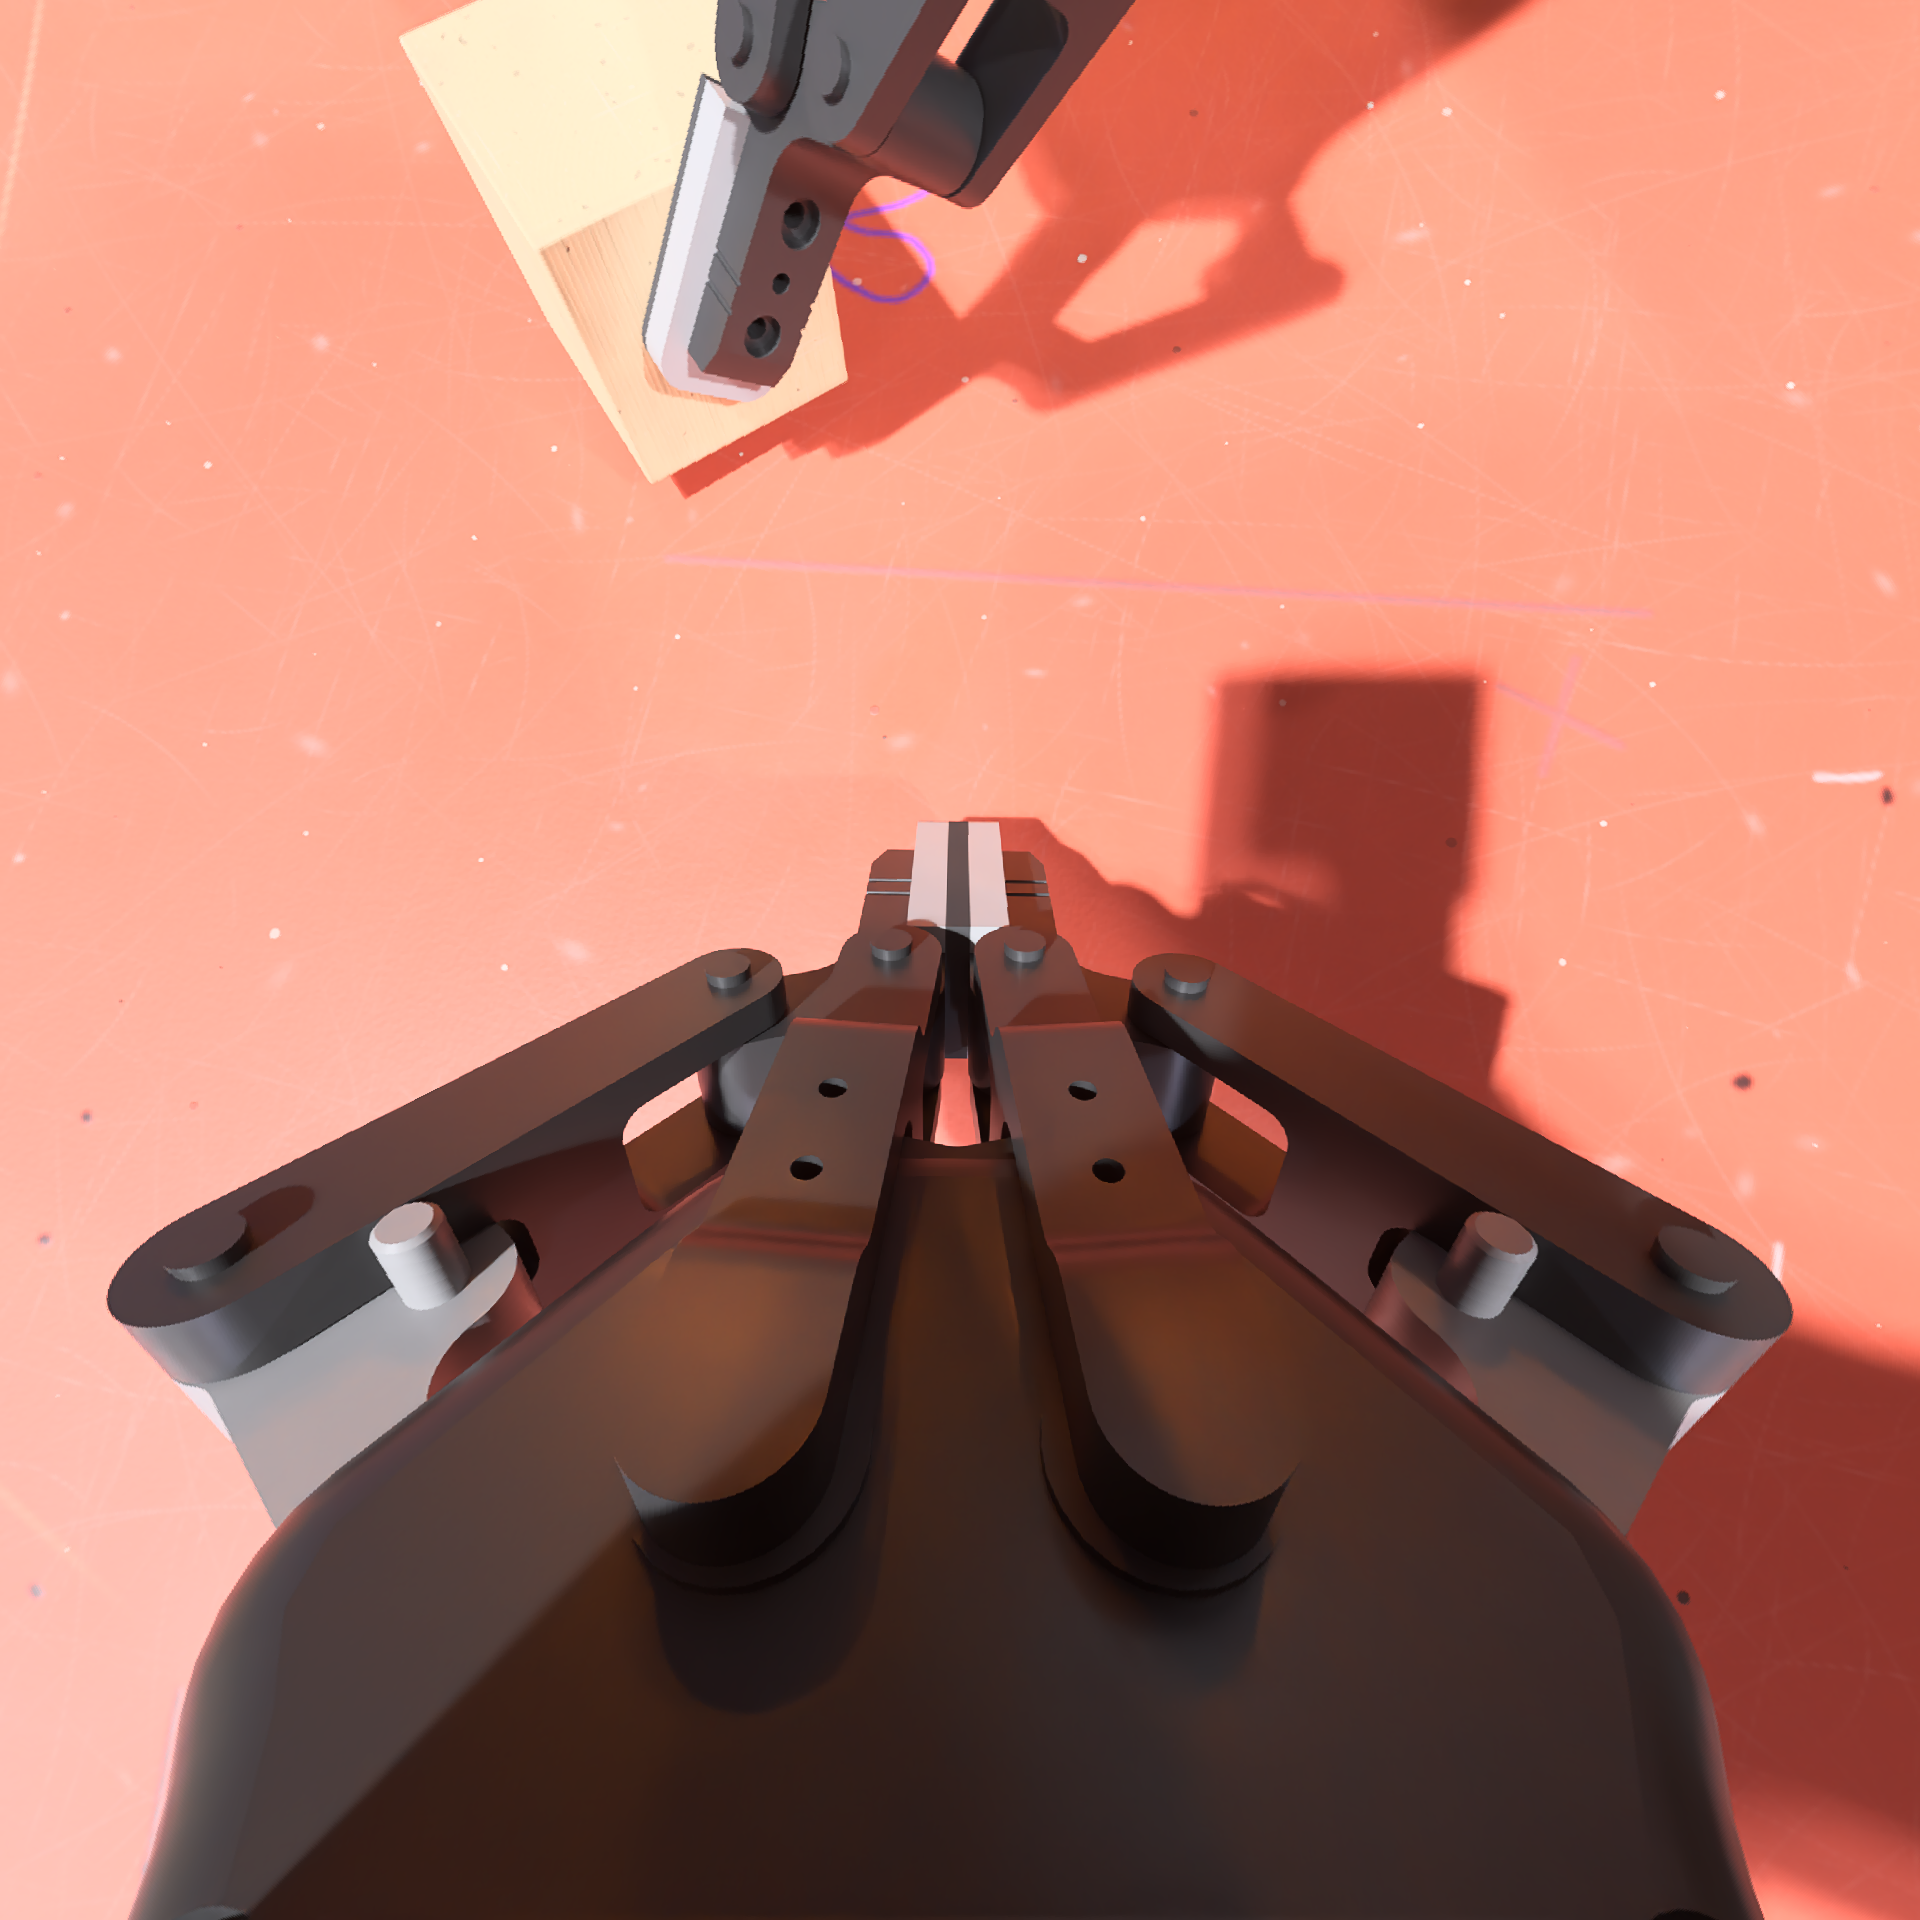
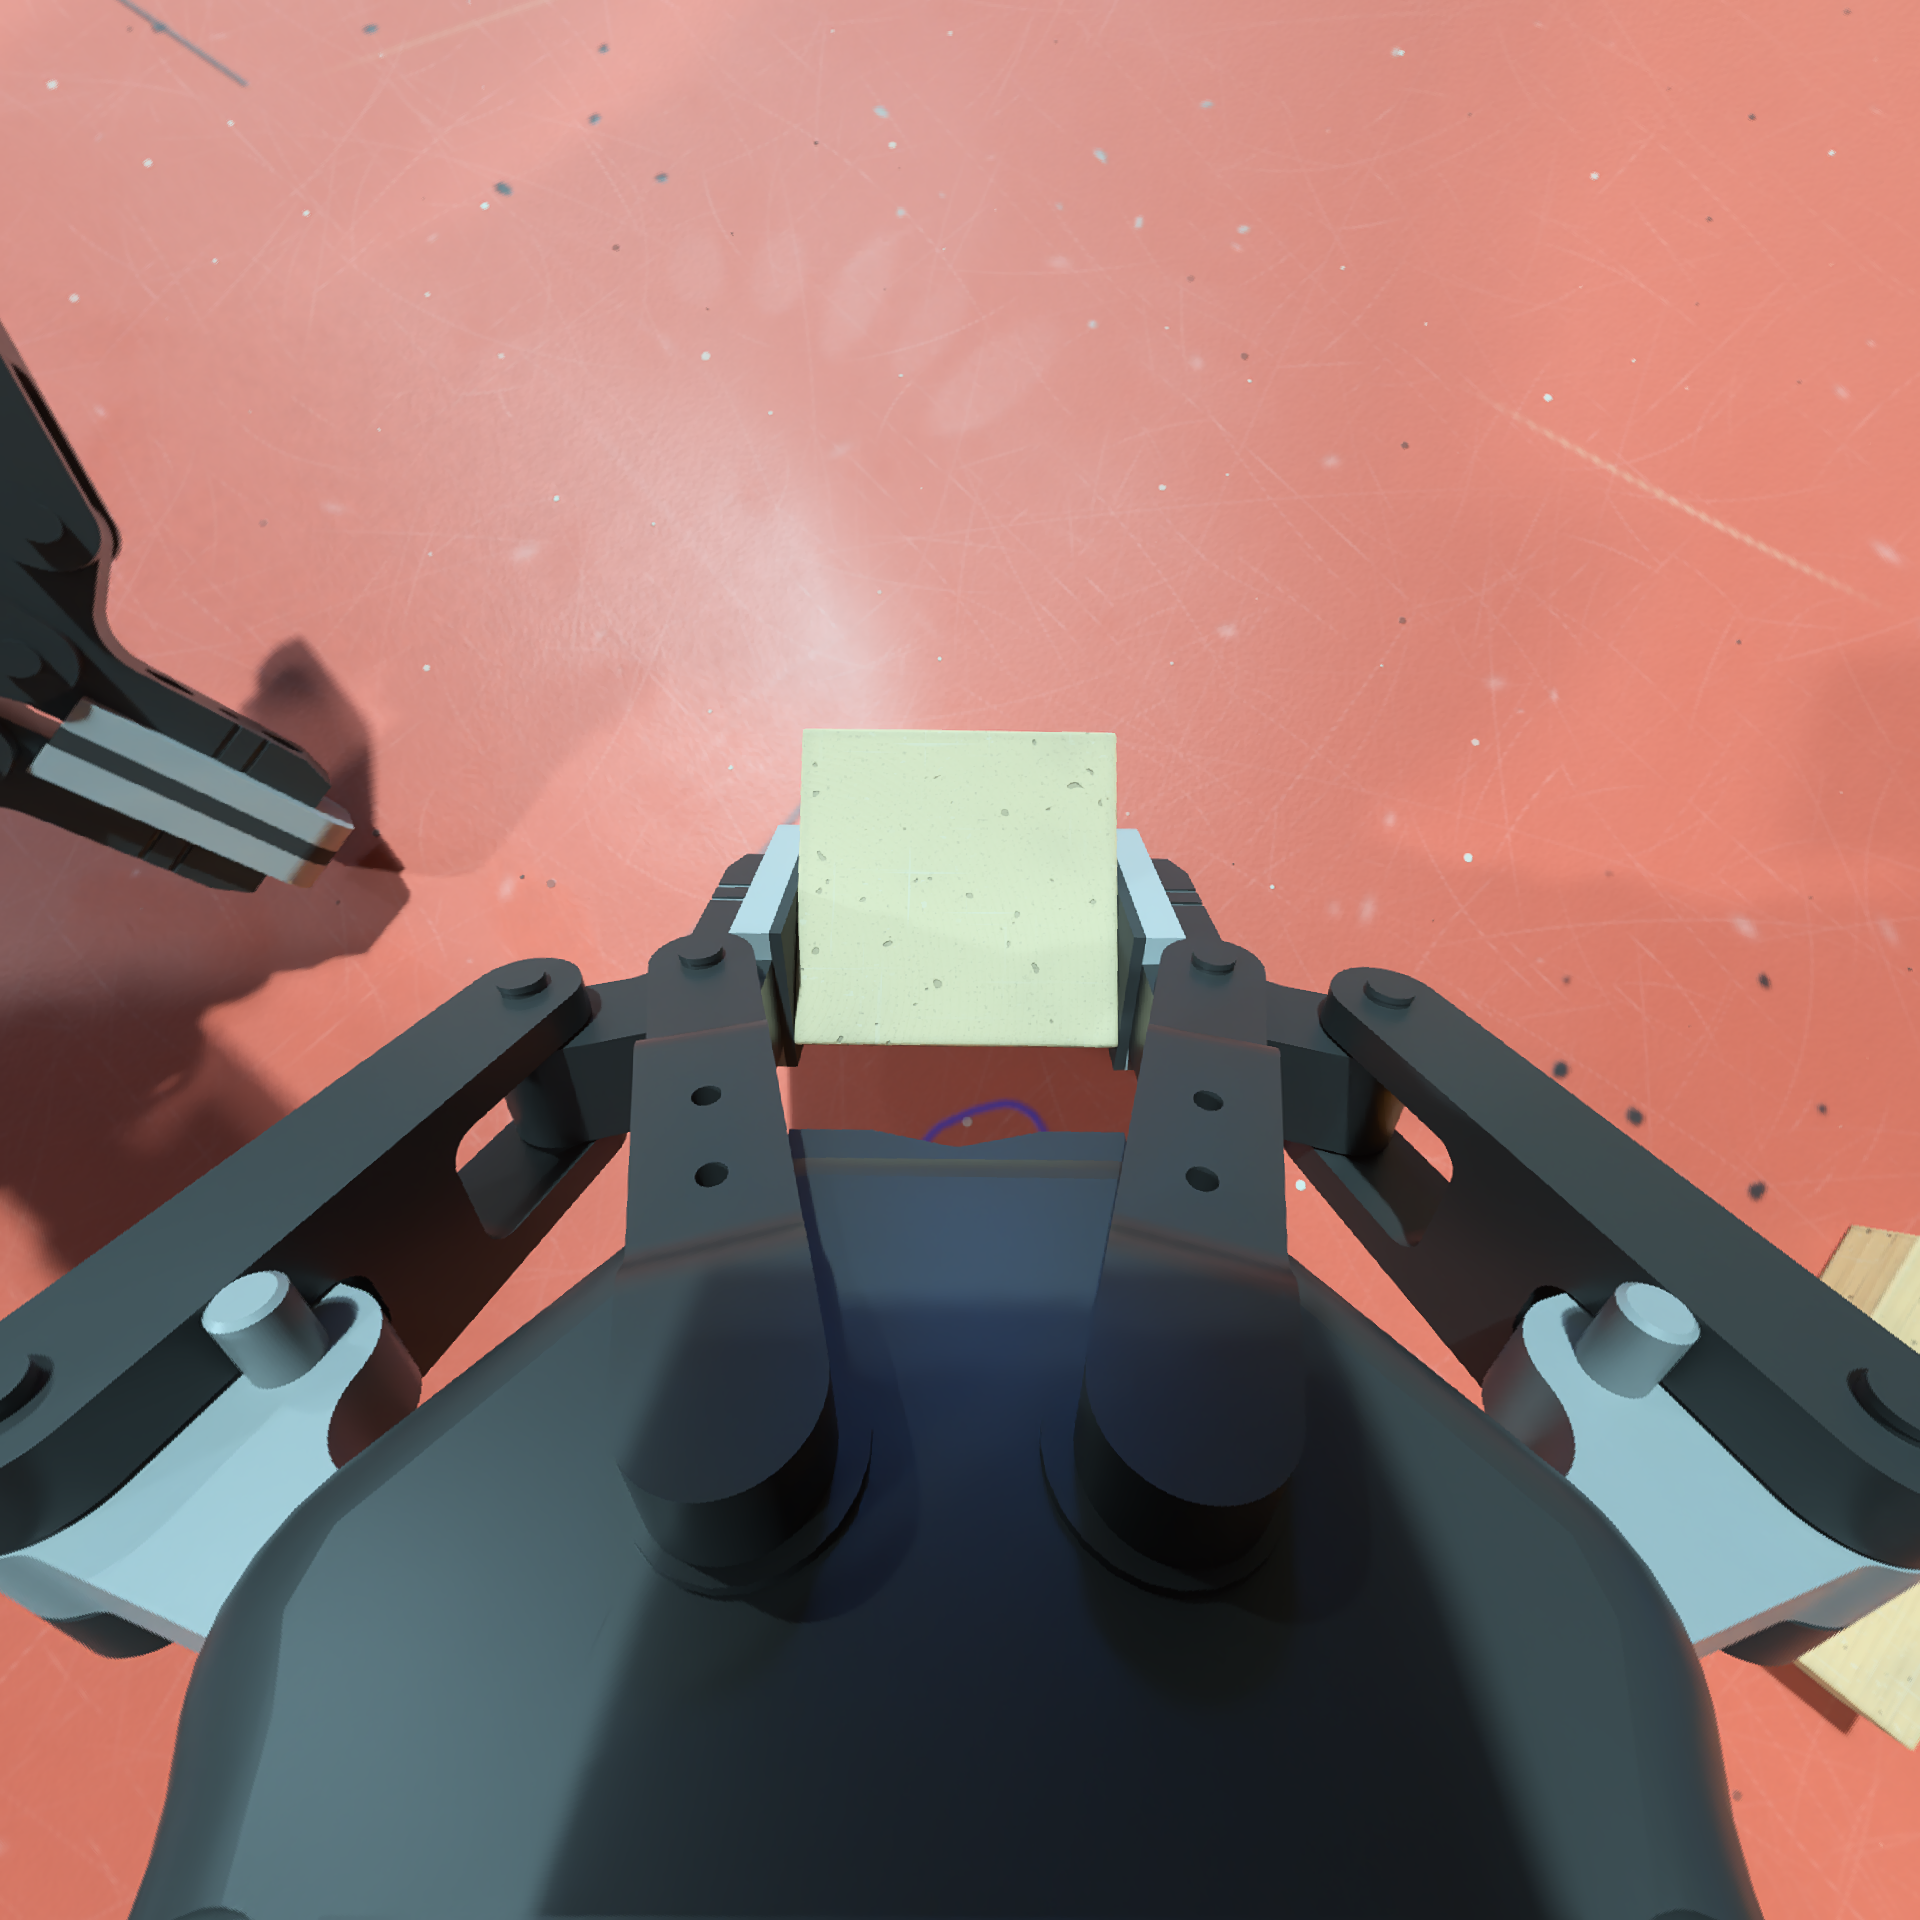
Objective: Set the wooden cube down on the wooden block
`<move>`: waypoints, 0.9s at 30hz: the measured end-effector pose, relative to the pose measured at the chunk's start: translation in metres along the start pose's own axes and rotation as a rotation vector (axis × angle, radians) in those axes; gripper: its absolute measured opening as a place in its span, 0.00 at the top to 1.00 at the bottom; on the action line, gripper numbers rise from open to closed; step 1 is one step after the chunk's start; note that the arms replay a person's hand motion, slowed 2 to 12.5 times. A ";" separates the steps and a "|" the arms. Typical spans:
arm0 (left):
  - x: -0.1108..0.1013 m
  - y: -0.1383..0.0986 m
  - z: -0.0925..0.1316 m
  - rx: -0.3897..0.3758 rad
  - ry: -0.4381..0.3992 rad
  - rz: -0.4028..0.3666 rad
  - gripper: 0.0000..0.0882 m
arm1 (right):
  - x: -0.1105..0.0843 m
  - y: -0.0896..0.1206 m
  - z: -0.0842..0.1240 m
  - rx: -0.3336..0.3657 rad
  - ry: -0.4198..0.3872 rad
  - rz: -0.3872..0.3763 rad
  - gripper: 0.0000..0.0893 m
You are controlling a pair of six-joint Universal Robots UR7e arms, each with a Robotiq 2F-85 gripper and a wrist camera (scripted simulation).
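Note:
My right gripper (image 2: 956,935) is shut on the wooden cube (image 2: 956,883), a pale speckled cube held between both pads. In the left wrist view the cube (image 1: 561,177) sits low at the table with its shadow right beside it, and one right finger (image 1: 727,270) presses its side. I cannot tell if the cube touches the table. The wooden block (image 2: 1875,1455), light brown, lies at the right edge of the right wrist view, partly hidden by the gripper's linkage. My left gripper (image 1: 956,873) is shut and empty.
The salmon-red table (image 1: 1247,520) is scratched and speckled. A purple scribble (image 1: 894,260) marks it beside the cube. The left gripper also shows at the left of the right wrist view (image 2: 312,831), low over the table.

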State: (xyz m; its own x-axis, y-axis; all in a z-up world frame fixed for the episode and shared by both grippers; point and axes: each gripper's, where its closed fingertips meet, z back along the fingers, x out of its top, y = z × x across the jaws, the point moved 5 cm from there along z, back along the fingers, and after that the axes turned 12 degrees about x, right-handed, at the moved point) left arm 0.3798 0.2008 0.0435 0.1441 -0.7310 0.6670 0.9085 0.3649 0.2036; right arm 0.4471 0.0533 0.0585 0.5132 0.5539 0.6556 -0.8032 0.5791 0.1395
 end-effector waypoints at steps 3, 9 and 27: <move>0.001 0.000 0.000 0.011 0.005 -0.010 1.00 | 0.000 -0.001 0.001 0.015 0.009 0.014 0.50; 0.001 -0.001 0.000 0.009 0.015 -0.012 1.00 | -0.002 -0.014 0.007 0.016 0.021 -0.001 0.50; -0.001 -0.002 0.001 -0.054 0.010 0.022 1.00 | -0.026 -0.101 0.044 -0.194 0.009 -0.247 0.50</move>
State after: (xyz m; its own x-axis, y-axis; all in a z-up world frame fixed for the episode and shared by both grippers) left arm 0.3770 0.2015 0.0434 0.1675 -0.7291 0.6636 0.9250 0.3490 0.1500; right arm 0.5017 -0.0463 0.0603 0.6888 0.3872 0.6129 -0.5818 0.7996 0.1487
